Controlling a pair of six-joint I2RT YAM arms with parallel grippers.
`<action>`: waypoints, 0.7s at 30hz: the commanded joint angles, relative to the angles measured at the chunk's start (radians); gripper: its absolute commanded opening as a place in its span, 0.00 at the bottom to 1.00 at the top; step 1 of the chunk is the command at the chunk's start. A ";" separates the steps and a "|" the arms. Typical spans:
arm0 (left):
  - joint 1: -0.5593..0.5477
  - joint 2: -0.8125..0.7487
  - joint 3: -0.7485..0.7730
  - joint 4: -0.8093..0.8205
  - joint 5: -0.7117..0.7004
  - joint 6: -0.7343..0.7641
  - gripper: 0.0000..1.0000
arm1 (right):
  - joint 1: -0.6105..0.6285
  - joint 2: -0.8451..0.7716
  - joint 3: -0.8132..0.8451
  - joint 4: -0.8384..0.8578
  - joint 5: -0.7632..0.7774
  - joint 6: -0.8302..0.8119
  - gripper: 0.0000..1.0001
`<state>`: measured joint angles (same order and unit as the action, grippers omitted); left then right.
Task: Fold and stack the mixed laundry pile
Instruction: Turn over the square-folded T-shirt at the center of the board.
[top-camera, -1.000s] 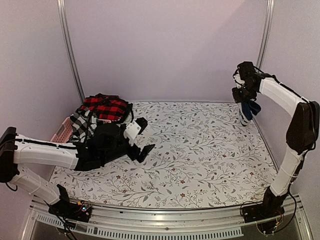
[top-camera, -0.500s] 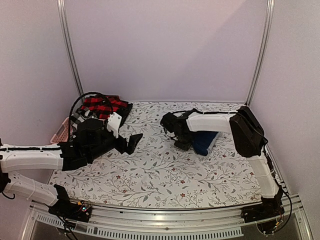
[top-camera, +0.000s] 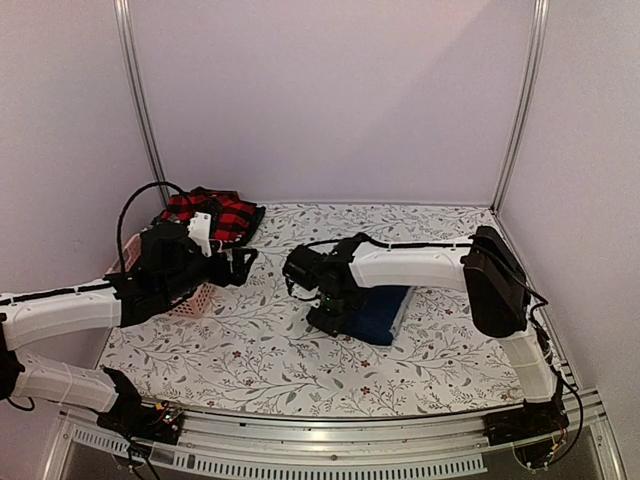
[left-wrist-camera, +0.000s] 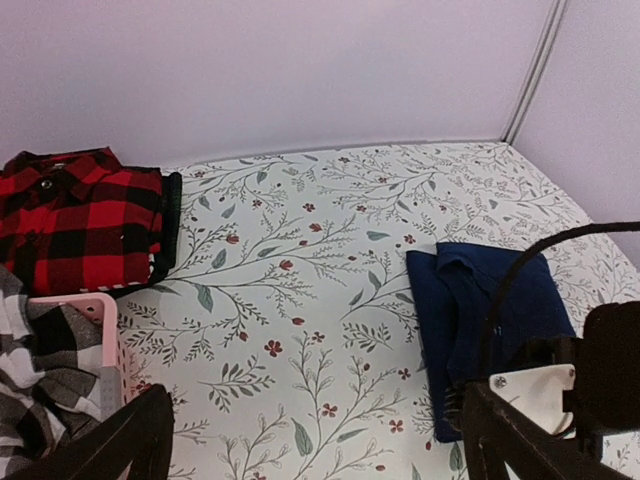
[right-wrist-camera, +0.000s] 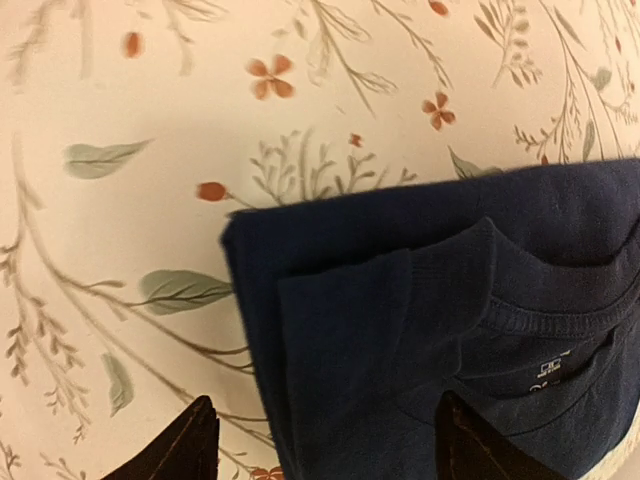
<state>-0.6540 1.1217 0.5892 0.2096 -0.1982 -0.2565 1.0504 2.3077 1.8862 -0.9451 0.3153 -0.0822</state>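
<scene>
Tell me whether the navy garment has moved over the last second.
Yes: the navy garment went from up beside the right rear post leftward and down onto the table, right of centre.

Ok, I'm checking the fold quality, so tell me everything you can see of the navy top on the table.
The navy top looks like a soft knit, folded into a flat, neat rectangle with layered edges. Its ribbed neckline faces up, with a small white print below it. It lies on the floral tablecloth, slightly right of centre, apart from the red plaid shirt. The right hand is open over one corner; whether it touches cannot be told.
</scene>
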 joint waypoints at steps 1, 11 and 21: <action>0.059 0.010 -0.004 -0.027 0.111 -0.079 1.00 | -0.062 -0.261 -0.134 0.219 -0.309 0.040 0.79; -0.095 0.350 0.164 -0.026 0.347 -0.050 0.77 | -0.500 -0.512 -0.460 0.509 -0.567 0.113 0.74; -0.246 0.772 0.479 -0.079 0.376 -0.048 0.53 | -0.607 -0.294 -0.553 0.591 -0.609 0.108 0.65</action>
<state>-0.8864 1.8179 0.9997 0.1585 0.1398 -0.3038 0.4427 1.9541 1.3575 -0.3851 -0.2462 0.0257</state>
